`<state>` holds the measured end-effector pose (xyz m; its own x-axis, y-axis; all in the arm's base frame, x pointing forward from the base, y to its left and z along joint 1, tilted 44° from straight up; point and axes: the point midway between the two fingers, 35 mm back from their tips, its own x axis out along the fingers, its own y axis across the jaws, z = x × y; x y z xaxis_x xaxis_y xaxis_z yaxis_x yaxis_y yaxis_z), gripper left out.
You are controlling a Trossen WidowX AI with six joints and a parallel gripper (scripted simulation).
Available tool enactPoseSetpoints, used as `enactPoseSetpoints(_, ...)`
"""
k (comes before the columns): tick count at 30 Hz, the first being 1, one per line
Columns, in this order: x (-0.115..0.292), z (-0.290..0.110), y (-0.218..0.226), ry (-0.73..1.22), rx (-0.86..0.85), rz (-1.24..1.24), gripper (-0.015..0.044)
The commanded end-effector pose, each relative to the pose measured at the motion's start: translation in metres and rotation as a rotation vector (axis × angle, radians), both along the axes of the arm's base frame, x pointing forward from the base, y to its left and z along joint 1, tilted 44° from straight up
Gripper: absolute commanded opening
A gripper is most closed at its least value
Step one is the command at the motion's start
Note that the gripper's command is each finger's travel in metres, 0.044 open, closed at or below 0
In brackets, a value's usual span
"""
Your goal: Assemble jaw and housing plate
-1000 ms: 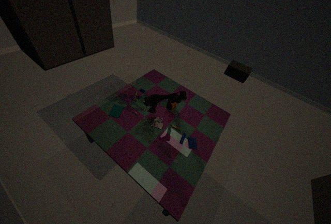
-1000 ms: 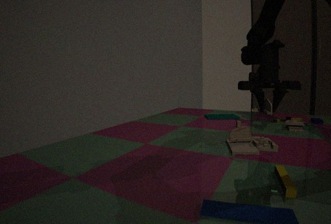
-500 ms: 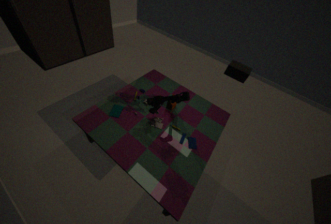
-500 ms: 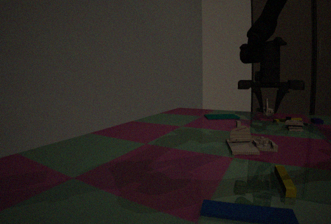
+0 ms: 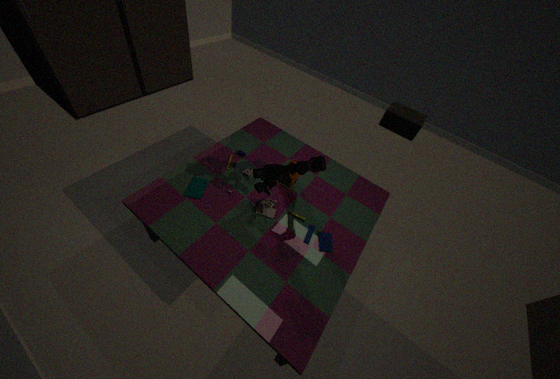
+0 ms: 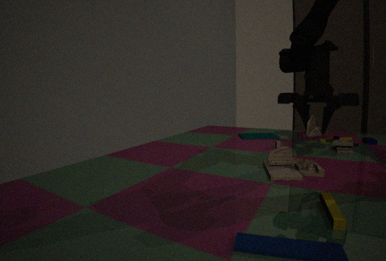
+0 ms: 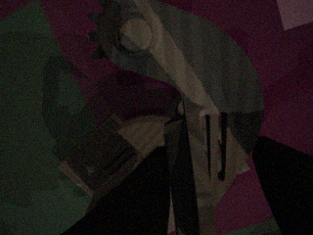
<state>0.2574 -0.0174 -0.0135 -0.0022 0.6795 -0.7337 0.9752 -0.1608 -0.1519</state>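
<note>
My gripper (image 5: pixel 263 191) (image 6: pixel 315 132) (image 7: pixel 210 152) is shut on a pale wooden jaw (image 6: pixel 315 117) (image 7: pixel 230 64) and holds it above the table. In the wrist view the jaw is curved, with a round boss and gear teeth at the upper left and two dark slots near the fingers. A pale wooden assembly (image 5: pixel 265 209) (image 6: pixel 284 172) rests on the table, lower and to the left of the gripper in the exterior view; a low part with small upright pieces (image 6: pixel 309 167) adjoins it. The dim light hides which part is the free pin and how the first jaw sits.
A small wooden stack (image 5: pixel 247 171) (image 6: pixel 342 146) and a small peg-like piece (image 5: pixel 229 191) (image 6: pixel 278 143) stand nearby. A teal block (image 5: pixel 196 187) (image 6: pixel 259 135), a yellow bar (image 5: pixel 297 215) (image 6: pixel 333 210) and a blue block (image 5: pixel 325 242) (image 6: pixel 289 246) lie on the chequered table.
</note>
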Motion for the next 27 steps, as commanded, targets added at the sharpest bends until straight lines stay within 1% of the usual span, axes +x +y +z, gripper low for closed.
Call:
enactPoseSetpoints(1,-0.003,0.005,0.006,0.059,0.006,-0.064,0.0134)
enactPoseSetpoints(27,-0.022,0.033,0.039,0.439,0.010,-0.467,0.0134)
